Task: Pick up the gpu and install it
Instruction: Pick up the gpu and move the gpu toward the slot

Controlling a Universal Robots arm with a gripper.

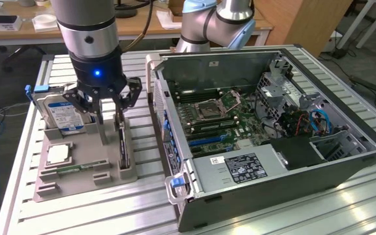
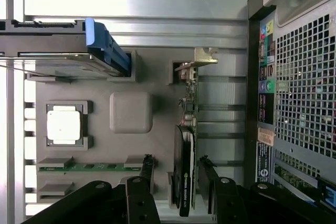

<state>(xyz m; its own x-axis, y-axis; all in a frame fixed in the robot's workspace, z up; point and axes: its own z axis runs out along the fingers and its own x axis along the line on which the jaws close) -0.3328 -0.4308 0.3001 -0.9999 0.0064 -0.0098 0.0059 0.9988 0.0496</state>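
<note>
Black gpu (image 2: 184, 182), grey holder (image 1: 77, 185), green motherboard (image 1: 230, 122).

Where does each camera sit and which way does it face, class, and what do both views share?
Exterior view: raised above the table, looking down on the open computer case and the parts holder; the arm and its open gripper show, straddling the gpu.
Wrist view: on the wrist, looking down along the fingers onto the gpu standing on edge.
Shared: gripper, gpu, hard drive, parts holder, computer case.
</note>
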